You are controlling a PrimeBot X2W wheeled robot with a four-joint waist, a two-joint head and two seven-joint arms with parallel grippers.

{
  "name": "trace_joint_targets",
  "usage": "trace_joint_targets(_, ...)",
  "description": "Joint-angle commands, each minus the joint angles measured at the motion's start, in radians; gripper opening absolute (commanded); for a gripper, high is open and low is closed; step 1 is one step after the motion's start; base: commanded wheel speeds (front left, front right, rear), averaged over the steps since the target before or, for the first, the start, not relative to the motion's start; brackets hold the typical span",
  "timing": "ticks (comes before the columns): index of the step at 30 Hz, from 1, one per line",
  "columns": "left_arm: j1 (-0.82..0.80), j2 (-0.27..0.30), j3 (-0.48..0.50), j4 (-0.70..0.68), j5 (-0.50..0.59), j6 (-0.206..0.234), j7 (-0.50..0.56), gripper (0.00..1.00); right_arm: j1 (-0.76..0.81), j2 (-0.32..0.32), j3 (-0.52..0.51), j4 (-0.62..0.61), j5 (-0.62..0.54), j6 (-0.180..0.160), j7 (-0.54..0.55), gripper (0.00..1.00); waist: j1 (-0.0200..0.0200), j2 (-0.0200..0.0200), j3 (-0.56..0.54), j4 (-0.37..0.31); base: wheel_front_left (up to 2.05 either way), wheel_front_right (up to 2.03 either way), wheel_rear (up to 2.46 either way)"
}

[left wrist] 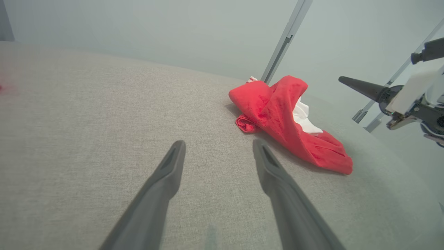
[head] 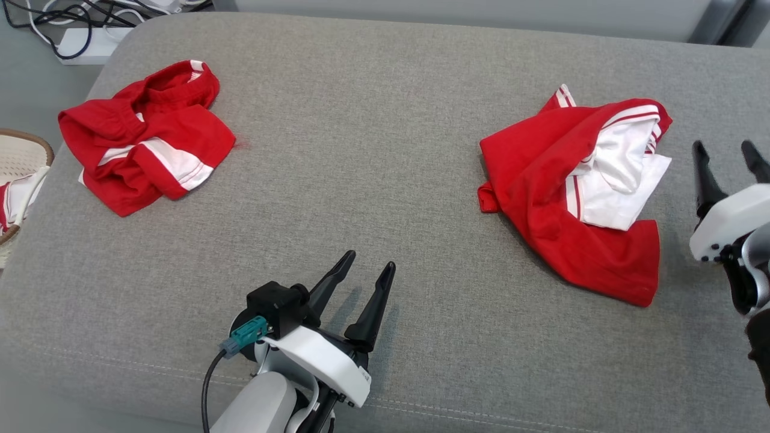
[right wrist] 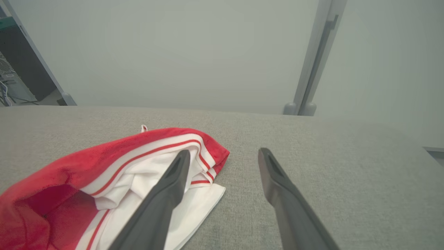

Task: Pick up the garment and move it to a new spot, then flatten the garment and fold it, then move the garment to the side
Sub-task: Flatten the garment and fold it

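A crumpled red garment (head: pixel 559 198) with white panels and stripes lies on the right part of the grey cushion (head: pixel 373 150); it also shows in the left wrist view (left wrist: pixel 277 118) and the right wrist view (right wrist: pixel 104 173). My right gripper (head: pixel 725 150) stands open just right of it, holding nothing; in its own view the fingers (right wrist: pixel 166 194) spread wide over the garment's white edge. My left gripper (head: pixel 370 264) rests open near the cushion's front middle, well apart from the cloth, with nothing between its fingers (left wrist: pixel 163 180).
A second crumpled red and white garment (head: pixel 144 138) lies at the cushion's far left. A wicker basket (head: pixel 21 156) with cloth stands off the left edge. Cables and a power strip (head: pixel 84 36) lie on the floor behind. Bare cushion spans the middle.
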Motion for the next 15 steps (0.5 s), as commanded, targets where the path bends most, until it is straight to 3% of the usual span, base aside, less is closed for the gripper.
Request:
trace_joint_targets(1,-0.041,0.006,0.025,-0.03,0.005,-0.004,-0.01,1.0,0.034,0.003,0.032,-0.006,0.023,0.004,-0.011,1.0,0.0,0.0,0.011,-0.016,0.0,0.0,0.0)
trace_joint_targets(8,-0.053,0.006,0.002,-0.032,0.002,-0.004,-0.01,1.0,0.07,0.024,0.085,0.019,0.122,0.004,0.0,1.0,0.0,0.0,0.042,-0.004,0.0,0.0,0.0)
trace_joint_targets(15,-0.056,0.006,0.008,-0.032,0.008,-0.004,-0.01,1.0,0.037,0.023,0.048,0.071,0.258,0.004,-0.009,1.0,0.0,0.0,0.07,0.049,0.0,0.0,0.0)
